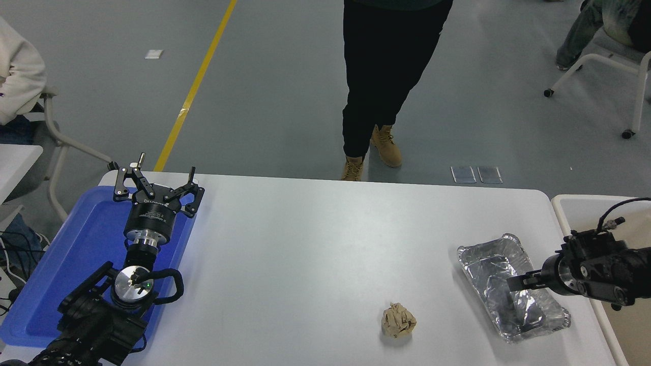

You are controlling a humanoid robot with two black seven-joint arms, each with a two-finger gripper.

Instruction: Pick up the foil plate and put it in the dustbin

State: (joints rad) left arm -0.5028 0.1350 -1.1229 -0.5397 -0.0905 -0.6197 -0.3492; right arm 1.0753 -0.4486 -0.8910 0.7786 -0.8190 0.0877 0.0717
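Note:
The foil plate (501, 274) lies on the white table (315, 244) near its right edge, shiny, crinkled and angled toward the front right. My right gripper (514, 283) comes in from the right edge and reaches low over the plate's middle; only one thin dark finger shows, so I cannot tell whether it is open or shut. The dustbin (574, 203), an off-white tub, stands just past the table's right edge, partly behind my right arm. My left gripper (157, 190) is parked open over the blue tray at the lower left.
A small crumpled brown paper ball (398, 321) lies on the table left of the foil plate. A flat blue tray (76, 244) sits at the table's left end. A person (381, 76) in dark trousers stands at the far side.

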